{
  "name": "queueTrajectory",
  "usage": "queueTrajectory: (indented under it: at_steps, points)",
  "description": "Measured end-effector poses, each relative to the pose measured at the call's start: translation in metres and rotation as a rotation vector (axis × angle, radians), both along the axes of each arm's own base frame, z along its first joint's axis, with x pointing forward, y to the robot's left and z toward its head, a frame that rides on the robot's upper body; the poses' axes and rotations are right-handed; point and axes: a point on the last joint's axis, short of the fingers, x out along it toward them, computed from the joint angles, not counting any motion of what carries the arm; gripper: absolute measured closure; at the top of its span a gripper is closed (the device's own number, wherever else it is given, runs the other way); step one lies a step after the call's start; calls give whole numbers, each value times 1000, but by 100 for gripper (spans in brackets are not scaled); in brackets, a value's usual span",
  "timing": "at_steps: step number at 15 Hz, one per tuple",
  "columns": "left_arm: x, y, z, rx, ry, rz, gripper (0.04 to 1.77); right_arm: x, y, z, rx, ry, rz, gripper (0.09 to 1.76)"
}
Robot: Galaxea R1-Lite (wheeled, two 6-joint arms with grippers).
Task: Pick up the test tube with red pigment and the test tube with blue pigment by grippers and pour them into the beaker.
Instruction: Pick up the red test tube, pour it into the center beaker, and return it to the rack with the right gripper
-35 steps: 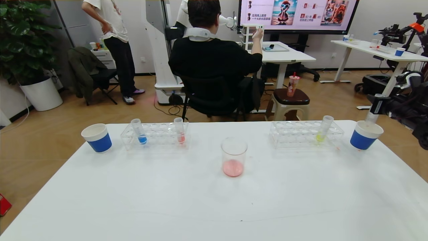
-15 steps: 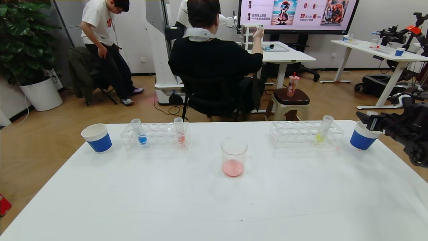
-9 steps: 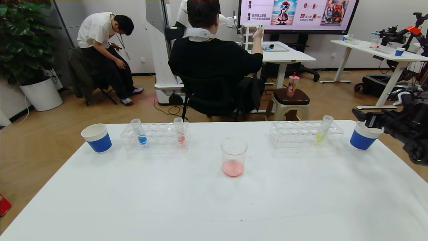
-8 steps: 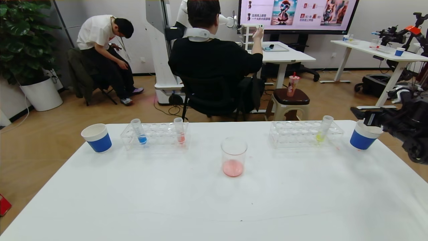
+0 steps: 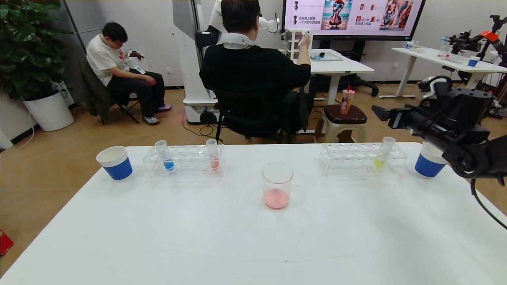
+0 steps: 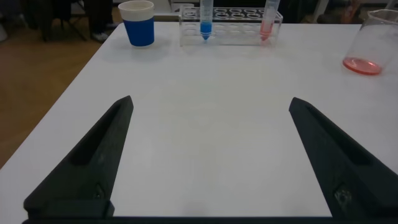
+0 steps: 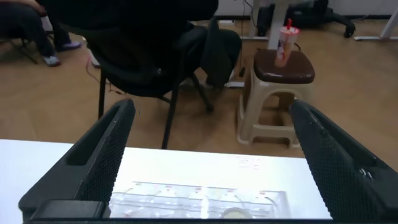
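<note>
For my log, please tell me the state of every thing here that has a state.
Beaker: upright, thin red layer.
Blue tube: in left rack, untouched.
Red tube: in same rack.
Yellow-green tube: leaning in right rack.
Right claw: open, empty, raised.
Left claw: open, empty.

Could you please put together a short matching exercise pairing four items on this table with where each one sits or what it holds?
Items:
1. beaker
2. test tube with blue pigment
3. test tube with red pigment
4. yellow-green tube

Descriptions:
A. alone in the rack on the robot's right
B. right end of the left rack
C. middle of the table, pink liquid at its bottom
D. left end of the left rack, nearest the left paper cup

Pairs: 1-C, 2-D, 3-B, 4-A
</note>
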Motion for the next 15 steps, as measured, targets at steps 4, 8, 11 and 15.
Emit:
queueTrajectory:
  at_steps: [4, 8, 11, 15]
  points:
    - [0, 0, 0, -1, 0, 0, 6, -39, 26, 26, 1, -51, 46, 11]
    - [0, 0, 0, -1, 0, 0, 6, -106, 30, 68, -3, -174, 11, 11]
    - [0, 0, 0, -1, 0, 0, 6, -173, 28, 103, -17, -260, -16, 11]
    - [0, 0, 0, 0, 0, 0, 6, -277, 24, 130, -44, -313, -37, 11]
